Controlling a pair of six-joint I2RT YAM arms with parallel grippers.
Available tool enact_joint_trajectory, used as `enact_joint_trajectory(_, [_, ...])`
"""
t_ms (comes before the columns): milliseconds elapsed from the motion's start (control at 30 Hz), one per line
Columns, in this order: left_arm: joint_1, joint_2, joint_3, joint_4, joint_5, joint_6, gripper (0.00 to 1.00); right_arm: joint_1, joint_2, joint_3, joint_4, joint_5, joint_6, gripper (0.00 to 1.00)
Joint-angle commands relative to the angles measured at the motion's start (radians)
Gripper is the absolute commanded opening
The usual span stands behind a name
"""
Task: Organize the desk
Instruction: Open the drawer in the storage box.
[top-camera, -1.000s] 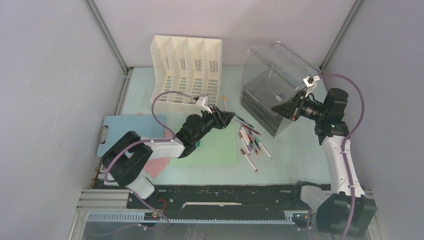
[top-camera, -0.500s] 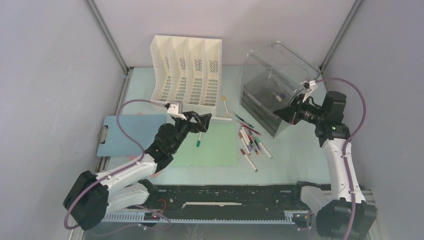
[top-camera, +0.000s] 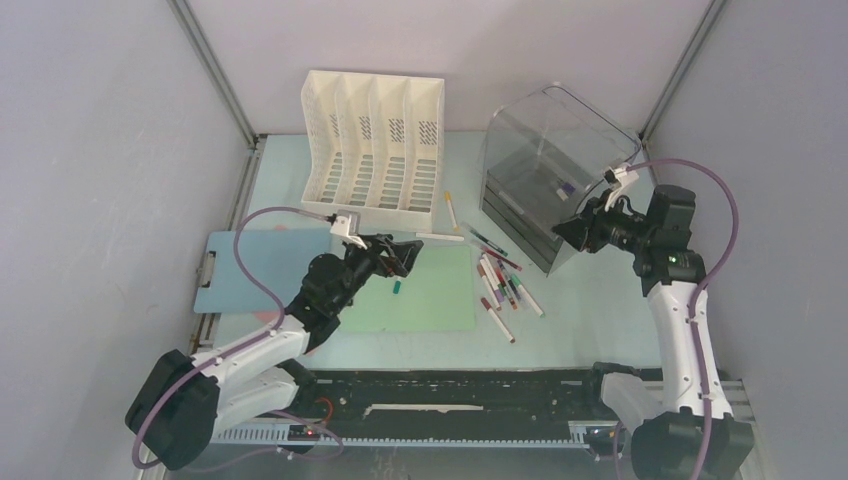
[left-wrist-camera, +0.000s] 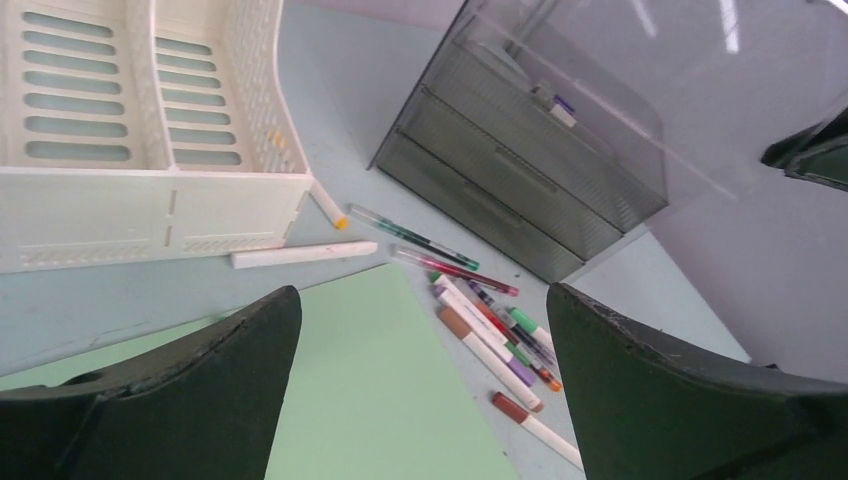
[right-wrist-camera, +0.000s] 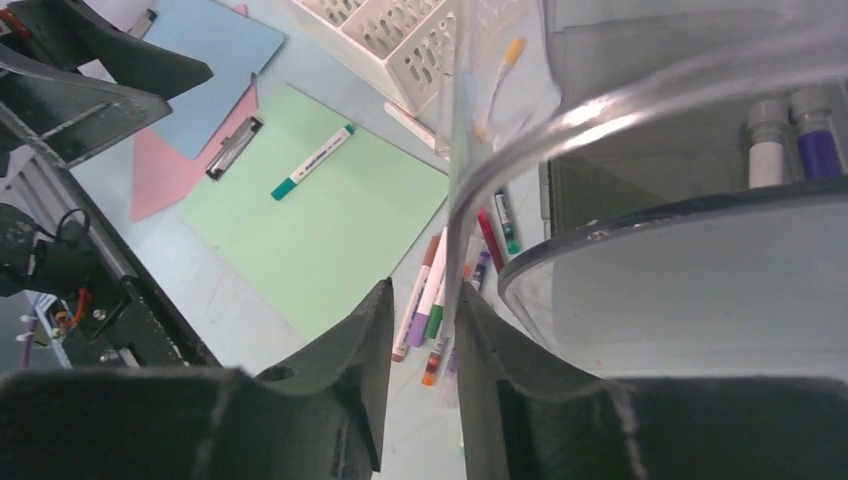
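Under the pens (top-camera: 498, 285), desk (top-camera: 590, 318), long axis left-right

a white file rack (top-camera: 372, 140) with 4 slots stands at upper centre. at upper right sits a smoky drawer box (top-camera: 520, 205) under a clear cover (top-camera: 555, 125). mid-frame lies a green clipboard (top-camera: 430, 295) with a teal-capped marker (top-camera: 397, 287) on it, loose markers (top-camera: 505, 285) just right of it, and a blue clipboard (top-camera: 250, 262) at left.
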Motion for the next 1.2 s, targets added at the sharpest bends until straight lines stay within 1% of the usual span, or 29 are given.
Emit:
enact_joint_trajectory(0, [0.005, 0.006, -0.003, 0.106, 0.072, -0.064, 1.00, -0.006, -0.033, 0.073, -0.061, 0.045, -0.099, 0.40])
enact_joint_trajectory(167, [0.004, 0.014, 0.041, 0.136, 0.106, -0.059, 1.00, -0.002, -0.102, 0.093, -0.128, 0.083, -0.133, 0.49])
enact_joint_trajectory(300, [0.004, 0.066, 0.125, 0.154, 0.131, -0.050, 1.00, -0.011, -0.145, 0.090, -0.198, 0.125, -0.152, 0.51])
enact_joint_trajectory(367, [0.006, 0.117, 0.160, 0.162, 0.083, -0.110, 1.00, -0.036, -0.168, 0.076, -0.199, 0.135, -0.150, 0.53])
enact_joint_trajectory(400, [0.010, 0.147, 0.185, 0.177, 0.081, -0.136, 1.00, -0.053, -0.181, 0.067, -0.192, 0.129, -0.147, 0.53])
enact_joint_trajectory(500, [0.037, 0.282, 0.279, 0.282, 0.224, -0.220, 1.00, -0.128, -0.211, 0.026, -0.168, 0.063, -0.130, 0.54])
enact_joint_trajectory(567, [0.041, 0.395, 0.362, 0.356, 0.313, -0.297, 0.99, -0.153, -0.226, 0.005, -0.161, 0.047, -0.140, 0.54])
enact_joint_trajectory(600, [0.041, 0.481, 0.407, 0.397, 0.367, -0.343, 0.99, -0.156, -0.235, -0.006, -0.159, 0.054, -0.145, 0.54])
enact_joint_trajectory(667, [0.041, 0.613, 0.505, 0.481, 0.432, -0.442, 1.00, -0.157, -0.247, -0.028, -0.148, 0.065, -0.158, 0.54])
enact_joint_trajectory(733, [0.041, 0.735, 0.587, 0.531, 0.446, -0.537, 1.00, -0.157, -0.252, -0.042, -0.141, 0.078, -0.166, 0.53])
enact_joint_trajectory(800, [0.035, 0.812, 0.617, 0.567, 0.401, -0.587, 1.00, -0.157, -0.248, -0.051, -0.140, 0.087, -0.172, 0.53])
enact_joint_trajectory(900, [0.013, 0.849, 0.609, 0.539, 0.292, -0.536, 1.00, -0.151, -0.229, -0.052, -0.144, 0.093, -0.176, 0.52])
enact_joint_trajectory(1000, [-0.023, 0.840, 0.610, 0.400, 0.152, -0.457, 1.00, -0.141, -0.210, -0.051, -0.147, 0.096, -0.176, 0.52])
enact_joint_trajectory(1067, [-0.049, 0.840, 0.636, 0.271, 0.071, -0.416, 1.00, -0.134, -0.193, -0.043, -0.155, 0.101, -0.179, 0.52])
enact_joint_trajectory(1167, [-0.079, 0.861, 0.676, 0.167, -0.016, -0.400, 1.00, -0.129, -0.163, -0.034, -0.166, 0.102, -0.182, 0.52])
